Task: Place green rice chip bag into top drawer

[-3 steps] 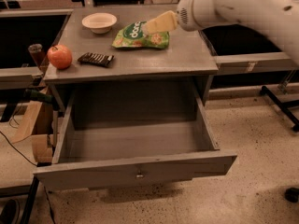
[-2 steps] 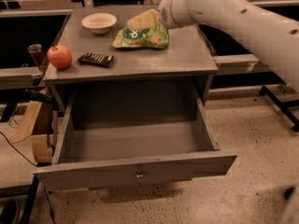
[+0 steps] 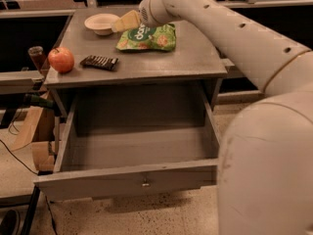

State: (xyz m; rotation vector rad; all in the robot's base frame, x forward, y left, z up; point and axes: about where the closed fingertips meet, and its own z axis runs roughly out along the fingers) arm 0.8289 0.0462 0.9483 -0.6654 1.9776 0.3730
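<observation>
**Ann:** Nearest the lens, the robot's pale arm (image 3: 264,170) fills the right side. Just left of it the top drawer (image 3: 93,184) stands pulled right out, its small metal pull (image 3: 145,182) facing forward.

**Bo:** Nothing shows inside the box, and that suits the job: open and waiting, so the bag can be dropped in from above.

**Ann:** One level up, on the grey cabinet top (image 3: 195,65), a red apple (image 3: 61,59) sits at the left edge with the dark snack bar (image 3: 100,61) just beside it.

**Bo:** Neither belongs to this task. The green rice chip bag (image 3: 149,37) lies flat farther back, near the middle of the top, not yet in the drawer.

**Ann:** And at the far end, the gripper (image 3: 125,21) hangs over the bag's back-left corner, aimed left, between the bag and the white bowl (image 3: 101,23).

**Bo:** Apart or together?

**Ann:** Cannot tell; from here it reads as one tan wedge. No hold on the bag is visible.

**Bo:** Then it looks like the approach stage, with the grasp yet to come. That low slant probably serves to catch the bag's crinkly edge, and the bowl close by could get nudged.
</observation>
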